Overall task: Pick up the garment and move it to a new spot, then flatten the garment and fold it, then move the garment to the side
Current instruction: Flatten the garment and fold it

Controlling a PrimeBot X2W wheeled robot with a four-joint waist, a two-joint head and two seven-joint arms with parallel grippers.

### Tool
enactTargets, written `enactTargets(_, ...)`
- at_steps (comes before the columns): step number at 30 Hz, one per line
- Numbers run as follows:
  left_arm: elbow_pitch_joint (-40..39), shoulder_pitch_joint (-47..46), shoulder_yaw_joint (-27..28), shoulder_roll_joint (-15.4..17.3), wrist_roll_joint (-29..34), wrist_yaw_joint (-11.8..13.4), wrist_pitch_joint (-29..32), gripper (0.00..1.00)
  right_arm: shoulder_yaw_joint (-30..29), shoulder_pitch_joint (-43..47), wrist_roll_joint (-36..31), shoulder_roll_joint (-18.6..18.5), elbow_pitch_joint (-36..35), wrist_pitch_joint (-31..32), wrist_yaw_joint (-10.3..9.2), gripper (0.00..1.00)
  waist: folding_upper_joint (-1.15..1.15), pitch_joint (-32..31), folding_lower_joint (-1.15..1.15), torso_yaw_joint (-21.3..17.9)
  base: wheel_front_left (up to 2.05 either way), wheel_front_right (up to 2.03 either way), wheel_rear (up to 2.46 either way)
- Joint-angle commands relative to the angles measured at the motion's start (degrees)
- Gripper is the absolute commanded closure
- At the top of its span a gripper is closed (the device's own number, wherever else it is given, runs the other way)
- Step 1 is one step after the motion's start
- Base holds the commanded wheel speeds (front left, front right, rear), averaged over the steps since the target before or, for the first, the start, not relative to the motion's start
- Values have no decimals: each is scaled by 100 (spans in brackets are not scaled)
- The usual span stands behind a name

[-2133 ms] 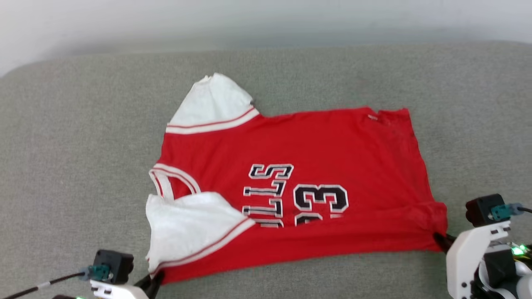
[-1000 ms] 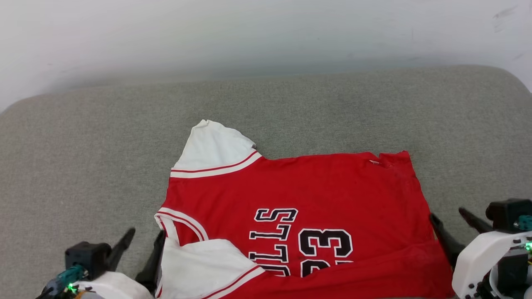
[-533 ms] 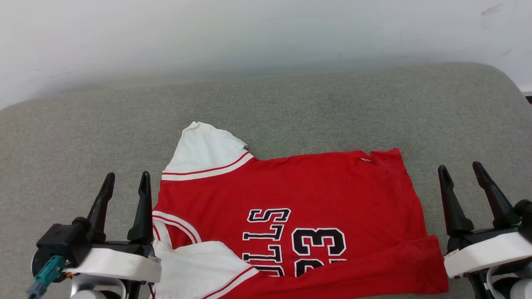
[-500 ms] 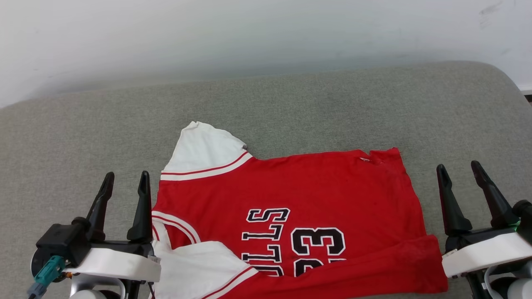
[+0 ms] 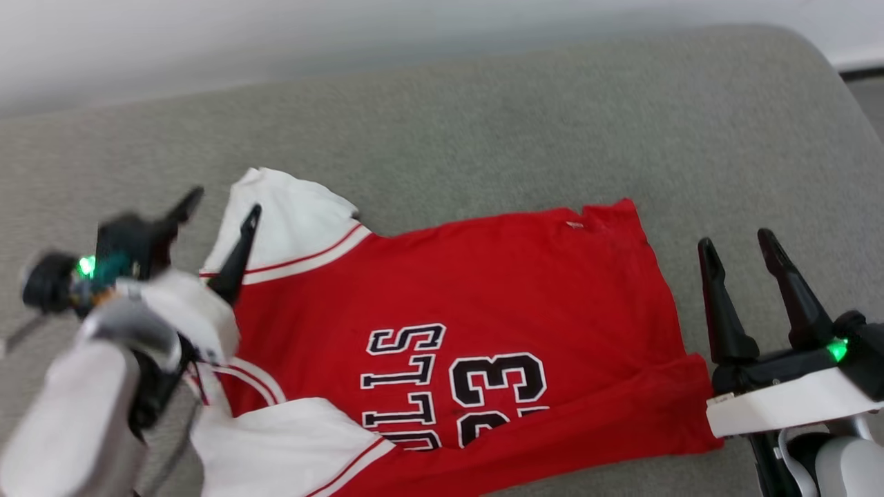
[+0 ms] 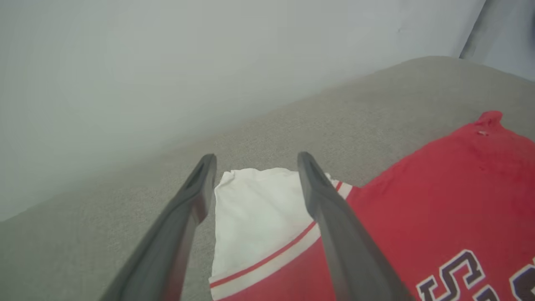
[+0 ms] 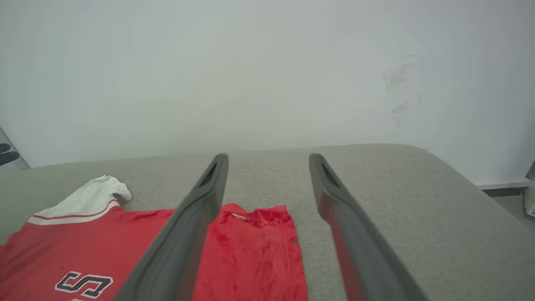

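Note:
The garment [image 5: 483, 297] is a bright red jersey with white sleeves and black-and-white lettering, lying spread on the grey cushion [image 5: 483, 117], its near edge folded over. My left gripper [image 5: 222, 200] hangs open above the far white sleeve [image 5: 290, 214], blurred by motion. In the left wrist view that sleeve [image 6: 255, 217] lies between and beyond my open left gripper [image 6: 254, 159]. My right gripper [image 5: 735, 238] stands open just right of the garment's hem, holding nothing. The right wrist view shows the red hem corner [image 7: 259, 238] below my open right gripper [image 7: 267, 156].
A pale wall [image 7: 250, 71] runs behind the cushion. The cushion's rounded right end [image 5: 836, 124] drops to the floor [image 7: 505, 196]. Bare cushion lies beyond the garment and at its left and right.
My left arm has swung up and over the far white sleeve. The right gripper has opened and risen beside the hem. The camera has tilted down and turned right.

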Motion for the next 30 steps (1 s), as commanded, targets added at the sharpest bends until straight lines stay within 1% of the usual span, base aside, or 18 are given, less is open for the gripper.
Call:
enactTargets(1,33,-202,-71,131,64,-44,144,0,32,-104,17,37,-37,-27,-1,0,0,320,0,-260,0,0,0)
enactTargets(4,199,-991,-287,478,-101,-147,938,0,147,-222,19,70,-58,-80,-1,0,0,612,0,-471,0,0,0)
enactTargets(6,353,-1513,-435,771,-221,-180,1528,0,232,-295,23,101,-75,-107,-1,0,0,804,0,-587,0,0,0)
enactTargets(11,734,-2517,-862,1385,-889,-185,3197,0,533,-449,60,193,-159,-163,-1,0,0,1185,0,-866,0,0,0)
enactTargets(16,1020,-3130,-1080,1737,-1538,-188,4501,0,638,-554,104,264,-180,-205,-1,0,0,1429,0,-1045,0,0,0)
enactTargets(20,1208,-3338,-1187,1914,-1770,-189,5289,0,729,-595,160,285,-119,-249,-1,0,0,1567,0,-1155,0,0,0)
enactTargets(23,1219,-3419,-1205,2053,-1812,-181,5595,0,759,-625,189,317,-60,-292,-1,0,0,1658,0,-1222,0,0,0)
enactTargets(28,1273,-3359,-1255,2103,-1772,-93,5720,0,808,-662,202,356,38,-354,-1,0,0,1772,0,-1286,0,0,0)
enactTargets(30,1287,-3289,-1316,2114,-1749,-94,5775,0,807,-679,188,363,67,-378,-1,0,0,1800,0,-1289,0,0,0)
